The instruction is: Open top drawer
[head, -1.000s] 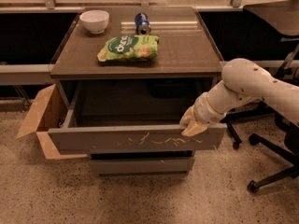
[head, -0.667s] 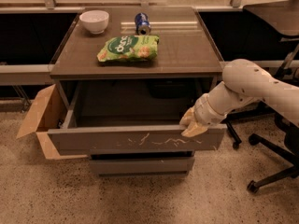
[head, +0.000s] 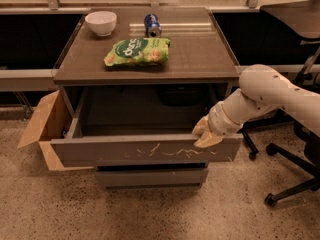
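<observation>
- The gripper (head: 206,135) sits at the right end of the top drawer's (head: 125,152) upper rim, touching it or all but touching it. Whether it is clamped on that rim or only resting against it, I cannot tell.
- The drawer's scratched grey front runs lengthwise from 9 to 3 o'clock. Nearly all of it lies toward 9 o'clock from the gripper.
- The cabinet body lies toward 12 o'clock from the gripper, so I judge any further pull must go toward 6 o'clock, square to the front's long axis.
- The drawer stands well out of the cabinet with its dark inside open to view. I'd say the opening is mostly done.
- The robot's one arm (head: 260,91) reaches in from 3 o'clock. A pull this far off the drawer's middle could skew it on its runners.
- The lower drawer (head: 150,177), just below at 6 o'clock, looks closed.
- On the cabinet top (head: 205,54) a white bowl (head: 101,22) stands at 11 o'clock. A can (head: 152,25) lies at 12, and a green snack bag (head: 137,52) lies near the middle.
- An open cardboard box (head: 42,126) sits on the speckled floor (head: 150,216) at 9 o'clock from the drawer. An office chair base (head: 292,184) stands at 4 o'clock.
</observation>
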`<state>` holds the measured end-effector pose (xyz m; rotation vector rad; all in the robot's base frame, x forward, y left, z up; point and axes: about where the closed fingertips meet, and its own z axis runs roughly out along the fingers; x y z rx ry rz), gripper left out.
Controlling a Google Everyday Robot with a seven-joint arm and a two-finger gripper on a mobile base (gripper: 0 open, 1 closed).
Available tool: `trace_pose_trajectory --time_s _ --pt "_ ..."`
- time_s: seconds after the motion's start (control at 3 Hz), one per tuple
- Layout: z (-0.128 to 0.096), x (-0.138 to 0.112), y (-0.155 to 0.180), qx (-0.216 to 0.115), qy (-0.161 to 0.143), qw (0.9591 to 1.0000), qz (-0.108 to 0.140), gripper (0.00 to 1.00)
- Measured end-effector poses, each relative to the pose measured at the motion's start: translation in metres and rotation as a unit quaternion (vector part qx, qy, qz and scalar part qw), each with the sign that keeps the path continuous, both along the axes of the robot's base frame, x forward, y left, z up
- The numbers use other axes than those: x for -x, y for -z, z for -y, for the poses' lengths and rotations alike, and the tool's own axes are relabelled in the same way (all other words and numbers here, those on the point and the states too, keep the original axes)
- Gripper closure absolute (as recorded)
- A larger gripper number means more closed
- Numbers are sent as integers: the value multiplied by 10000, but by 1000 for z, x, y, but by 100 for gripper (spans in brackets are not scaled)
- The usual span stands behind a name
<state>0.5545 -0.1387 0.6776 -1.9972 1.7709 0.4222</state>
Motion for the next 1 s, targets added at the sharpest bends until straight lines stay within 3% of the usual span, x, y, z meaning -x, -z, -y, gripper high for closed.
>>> trace_pose_trajectory --time_s 0.33,0.67,1.0 --pt "0 0 0 0 0 10000 0 16" --pt "0 0 0 0 0 10000 -1 0" --pt "0 0 0 0 0 10000 -1 0"
